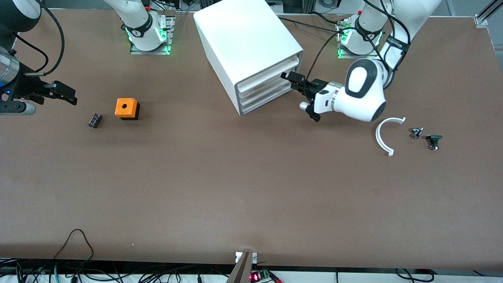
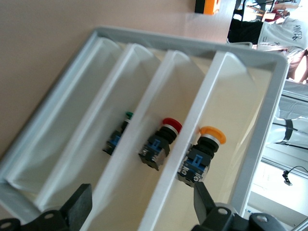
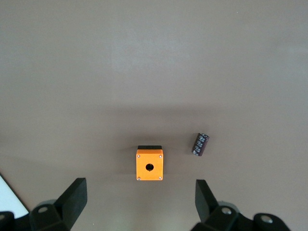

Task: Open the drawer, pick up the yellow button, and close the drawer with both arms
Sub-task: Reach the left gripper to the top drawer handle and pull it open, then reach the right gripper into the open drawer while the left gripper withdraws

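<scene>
The white cabinet [image 1: 247, 39] stands at the middle back with its four drawers pushed in. My left gripper [image 1: 291, 78] is open and empty, right in front of the uppermost drawer [image 1: 271, 72]. The left wrist view looks into the cabinet's front, with my left gripper [image 2: 141, 204] at its edge. There the orange-capped button [image 2: 204, 149] lies in the uppermost drawer [image 2: 240, 110]. My right gripper [image 1: 65, 93] is open and empty over the table at the right arm's end. It also shows in the right wrist view [image 3: 139, 199].
A red-capped button [image 2: 161, 142] and a green-capped one [image 2: 119, 132] lie in the lower drawers. An orange cube with a hole [image 1: 126, 108] and a dark ribbed block [image 1: 95, 120] lie near my right gripper. A white curved piece [image 1: 383, 137] and two small dark parts [image 1: 417, 132] [image 1: 434, 140] lie at the left arm's end.
</scene>
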You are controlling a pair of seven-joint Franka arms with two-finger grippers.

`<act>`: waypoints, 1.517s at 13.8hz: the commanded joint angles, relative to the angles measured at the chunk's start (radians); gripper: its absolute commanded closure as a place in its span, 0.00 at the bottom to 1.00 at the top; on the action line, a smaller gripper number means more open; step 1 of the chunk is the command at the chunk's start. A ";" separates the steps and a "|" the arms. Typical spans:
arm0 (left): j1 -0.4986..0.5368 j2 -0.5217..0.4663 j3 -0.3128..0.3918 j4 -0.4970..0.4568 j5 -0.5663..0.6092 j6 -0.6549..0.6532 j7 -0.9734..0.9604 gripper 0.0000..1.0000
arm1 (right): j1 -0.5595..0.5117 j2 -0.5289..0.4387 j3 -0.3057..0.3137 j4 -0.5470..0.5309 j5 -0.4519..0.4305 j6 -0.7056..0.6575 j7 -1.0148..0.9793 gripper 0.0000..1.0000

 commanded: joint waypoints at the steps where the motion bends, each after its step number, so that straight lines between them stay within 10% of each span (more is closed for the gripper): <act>1: 0.012 -0.090 -0.036 -0.083 -0.031 0.014 -0.036 0.14 | -0.014 -0.003 0.008 0.016 0.011 -0.017 -0.019 0.00; 2: 0.012 -0.091 -0.047 -0.092 -0.031 0.014 -0.038 0.23 | -0.014 -0.003 0.008 0.014 0.013 -0.020 -0.011 0.00; 5: 0.012 -0.093 -0.058 -0.117 -0.029 0.011 -0.042 1.00 | -0.014 -0.003 0.012 0.014 0.016 -0.026 -0.011 0.00; 15: 0.064 -0.088 0.069 -0.030 -0.002 0.227 -0.044 1.00 | 0.041 0.108 0.015 0.016 0.016 0.004 -0.013 0.00; 16: 0.067 -0.084 0.075 -0.022 0.003 0.230 -0.041 0.01 | 0.063 0.135 0.013 0.017 0.018 0.044 -0.014 0.00; 21: 0.096 -0.099 0.123 0.042 0.038 0.253 -0.047 0.00 | 0.163 0.238 0.100 0.045 0.144 0.118 -0.145 0.00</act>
